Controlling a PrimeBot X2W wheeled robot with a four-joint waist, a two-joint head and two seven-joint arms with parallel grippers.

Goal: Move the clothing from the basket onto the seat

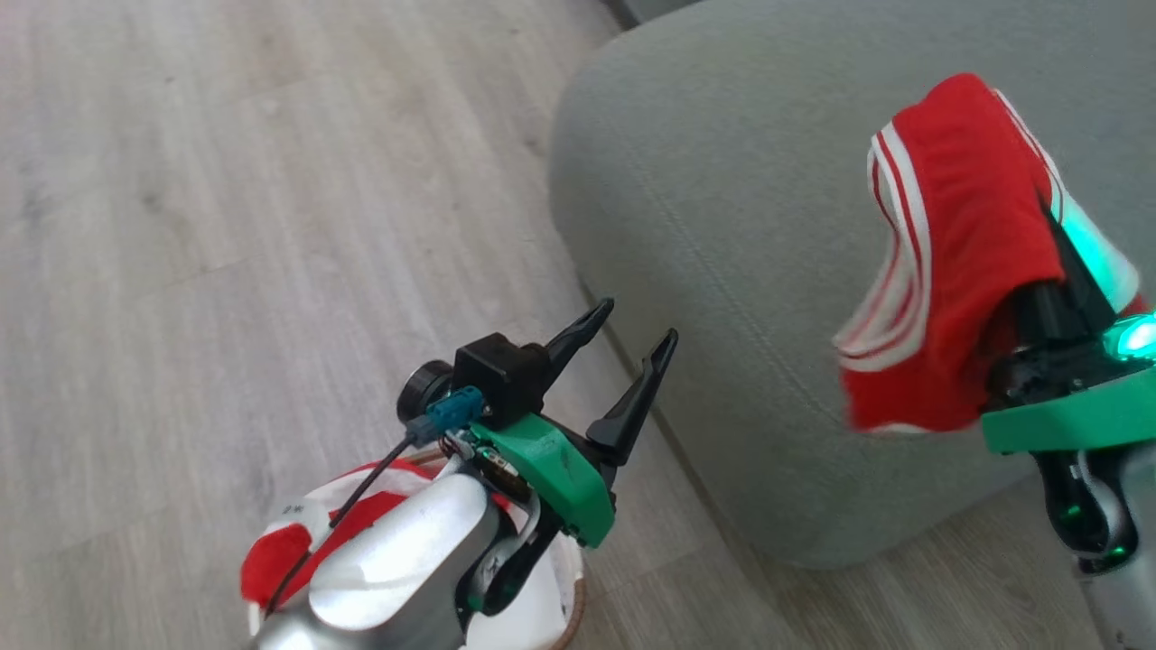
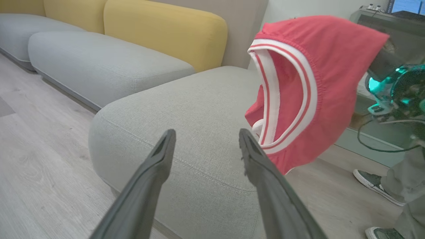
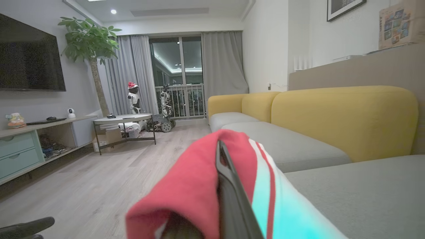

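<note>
Soft, even room light is leaving hardly any shadows, a green lamp (image 1: pixel 1136 338) is tinting the white trim of the clothing (image 1: pixel 957 244) cyan, and the lower hem is looking slightly blurred.

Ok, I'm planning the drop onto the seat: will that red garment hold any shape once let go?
Probably floppy: the red garment hangs in loose folds over the right hand. It looks thin and light, so it would likely slump where it lands on the seat rather than roll.
</note>
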